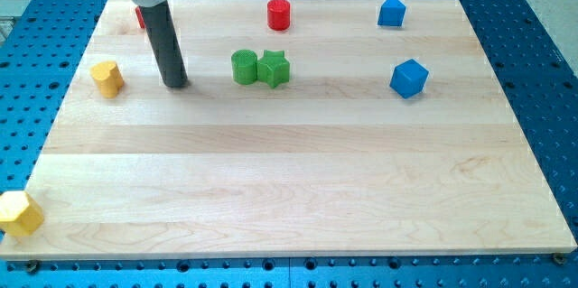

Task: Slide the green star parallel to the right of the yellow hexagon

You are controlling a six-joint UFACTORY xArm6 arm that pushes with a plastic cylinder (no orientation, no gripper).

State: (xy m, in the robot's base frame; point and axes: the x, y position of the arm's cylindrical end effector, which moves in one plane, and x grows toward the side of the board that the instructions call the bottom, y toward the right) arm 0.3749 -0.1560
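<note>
The green star (275,69) lies on the wooden board (298,180) in the upper middle, touching a green round block (244,66) on its left. The yellow hexagon (19,213) sits at the board's bottom left corner, partly over the edge. My tip (175,83) rests on the board to the left of the green round block, about a block's width away, and to the right of a yellow heart-shaped block (107,78). The rod rises from the tip to the view's top left.
A red cylinder (279,14) stands near the top middle. A red block (140,17) is partly hidden behind the rod. A blue block (391,11) is at the top right and a blue cube (408,78) at the right.
</note>
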